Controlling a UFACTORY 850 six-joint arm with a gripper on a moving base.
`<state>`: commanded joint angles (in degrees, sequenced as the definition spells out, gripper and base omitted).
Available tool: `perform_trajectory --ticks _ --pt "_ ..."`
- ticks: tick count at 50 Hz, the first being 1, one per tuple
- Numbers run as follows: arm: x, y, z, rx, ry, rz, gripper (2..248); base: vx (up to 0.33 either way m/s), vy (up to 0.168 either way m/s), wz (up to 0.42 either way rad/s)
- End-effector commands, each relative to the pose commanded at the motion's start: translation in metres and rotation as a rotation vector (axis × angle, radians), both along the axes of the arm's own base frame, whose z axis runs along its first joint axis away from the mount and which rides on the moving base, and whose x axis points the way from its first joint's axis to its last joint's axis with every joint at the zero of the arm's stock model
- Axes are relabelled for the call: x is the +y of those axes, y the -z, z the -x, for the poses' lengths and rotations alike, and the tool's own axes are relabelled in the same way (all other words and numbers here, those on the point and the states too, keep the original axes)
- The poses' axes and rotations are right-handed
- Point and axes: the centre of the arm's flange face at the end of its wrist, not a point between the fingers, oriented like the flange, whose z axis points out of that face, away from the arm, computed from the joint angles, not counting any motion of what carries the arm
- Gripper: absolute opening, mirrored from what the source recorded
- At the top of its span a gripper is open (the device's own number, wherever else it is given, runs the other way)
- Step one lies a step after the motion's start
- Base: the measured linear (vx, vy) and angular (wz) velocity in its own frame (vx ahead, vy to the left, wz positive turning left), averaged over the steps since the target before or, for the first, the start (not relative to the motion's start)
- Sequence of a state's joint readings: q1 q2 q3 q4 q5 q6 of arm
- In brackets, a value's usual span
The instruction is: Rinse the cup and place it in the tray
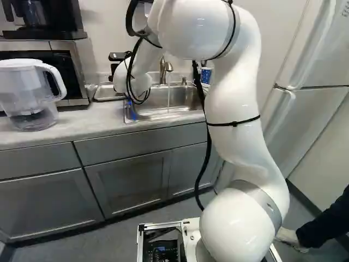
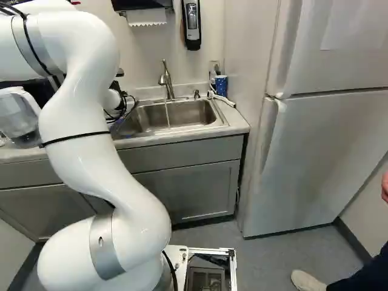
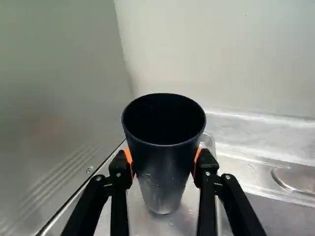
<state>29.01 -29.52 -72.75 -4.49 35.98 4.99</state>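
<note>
In the left base view a black part of my gripper (image 1: 118, 56) shows beyond the white wrist, its fingertips hidden. In the wrist view the gripper (image 3: 164, 164) is shut on a dark cup (image 3: 165, 162), with an orange pad against each side. The cup stands upright with its mouth facing the camera, and small drops cling to it. Under it lies the shiny tray (image 3: 184, 223), seen also in the left base view as a tray (image 1: 101, 97) left of the sink. I cannot tell whether cup and tray touch.
Water runs from the faucet (image 2: 165, 79) into the sink (image 2: 182, 115). A microwave (image 1: 79, 65) borders the tray, with a water pitcher (image 1: 30, 93) nearer. A blue patterned cup (image 2: 221, 85) stands behind the sink's right end. The fridge (image 2: 315, 157) is at the right.
</note>
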Motion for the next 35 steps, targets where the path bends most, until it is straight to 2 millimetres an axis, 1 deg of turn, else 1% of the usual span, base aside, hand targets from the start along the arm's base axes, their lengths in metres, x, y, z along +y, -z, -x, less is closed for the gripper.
perform_trajectory --ticks 35 --pt "-0.0003 0.0022 0.0003 0.021 0.001 0.013 125 0.0 0.0 0.0"
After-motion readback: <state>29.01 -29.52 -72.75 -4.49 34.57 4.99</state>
